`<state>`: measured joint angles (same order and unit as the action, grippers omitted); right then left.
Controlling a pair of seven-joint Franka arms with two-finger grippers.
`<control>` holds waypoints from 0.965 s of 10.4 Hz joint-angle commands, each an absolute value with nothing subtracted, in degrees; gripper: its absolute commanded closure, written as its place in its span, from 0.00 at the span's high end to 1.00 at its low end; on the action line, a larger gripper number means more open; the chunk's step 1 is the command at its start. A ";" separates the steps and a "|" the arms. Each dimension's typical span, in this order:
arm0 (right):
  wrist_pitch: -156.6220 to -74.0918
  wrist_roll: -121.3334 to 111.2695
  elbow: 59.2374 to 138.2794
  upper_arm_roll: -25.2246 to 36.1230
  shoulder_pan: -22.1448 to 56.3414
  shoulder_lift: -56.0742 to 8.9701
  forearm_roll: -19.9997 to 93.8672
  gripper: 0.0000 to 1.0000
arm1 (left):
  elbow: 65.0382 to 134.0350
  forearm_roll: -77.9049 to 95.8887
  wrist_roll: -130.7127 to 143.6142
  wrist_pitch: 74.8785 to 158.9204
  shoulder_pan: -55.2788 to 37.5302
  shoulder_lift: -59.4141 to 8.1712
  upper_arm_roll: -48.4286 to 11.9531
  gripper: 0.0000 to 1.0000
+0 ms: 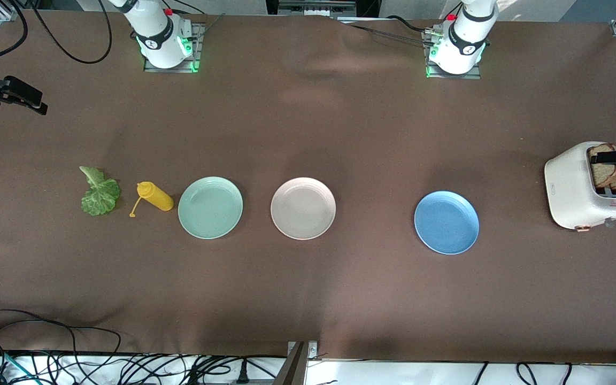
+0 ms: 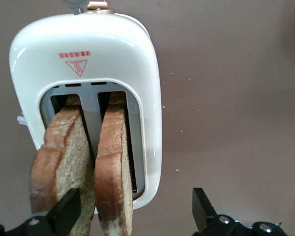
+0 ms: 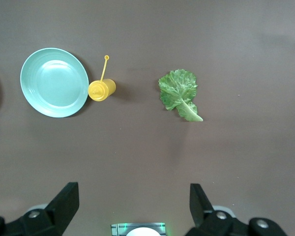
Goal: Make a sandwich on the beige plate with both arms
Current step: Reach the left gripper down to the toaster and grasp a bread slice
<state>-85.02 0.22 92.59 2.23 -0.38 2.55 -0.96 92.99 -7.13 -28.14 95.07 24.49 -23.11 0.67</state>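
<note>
The brown-clothed table point(image 1: 308, 299) bears a lettuce leaf point(image 1: 99, 192), mustard bottle point(image 1: 155, 197), three plates (mint-green point(image 1: 210, 207), beige point(image 1: 303, 208), blue point(image 1: 446, 222)), and toaster point(image 1: 575, 187).

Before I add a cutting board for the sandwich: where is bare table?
Widest gap: between the beige plate and the blue plate. Crowded: lettuce leaf, mustard bottle and mint-green plate sit close together.

Two bread slices point(image 2: 83, 162) stood in the toaster point(image 1: 572, 187) at the left arm's end; the beige plate point(image 1: 302, 208) sat between two other plates point(image 1: 210, 207).
</note>
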 commanded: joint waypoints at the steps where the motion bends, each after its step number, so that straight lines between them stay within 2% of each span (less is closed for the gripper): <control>1: -85.43 -0.26 92.99 2.11 -0.44 2.81 -0.62 1.00 | 92.55 -5.28 -28.83 94.31 25.05 -23.64 0.53 0.63; 2: -85.52 -0.26 92.99 2.11 -0.44 2.73 -0.62 1.00 | 92.46 -5.10 -29.26 94.31 25.31 -23.73 0.53 0.44; 3: -86.13 -0.26 92.99 2.20 -0.44 2.03 -0.53 1.00 | 92.20 -5.01 -29.96 94.31 26.27 -23.82 0.44 0.10; 4: -86.74 -0.26 92.90 2.20 -0.44 1.41 -0.53 1.00 | 91.94 -5.10 -31.45 94.31 26.37 -23.82 0.53 0.00; 7: -86.66 -0.26 92.72 2.11 -0.44 1.32 -0.53 1.00 | 90.97 -5.10 -34.71 93.70 26.54 -23.47 0.53 0.00; 10: -86.49 -0.26 92.64 2.11 -0.44 1.41 -0.53 1.00 | 84.49 -4.92 -36.04 84.85 26.37 -23.29 0.35 0.00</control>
<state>-86.36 0.22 92.60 2.23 -0.38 0.91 -0.95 89.05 -6.33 -34.02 90.09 26.12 -23.45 0.61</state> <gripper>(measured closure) 0.000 0.859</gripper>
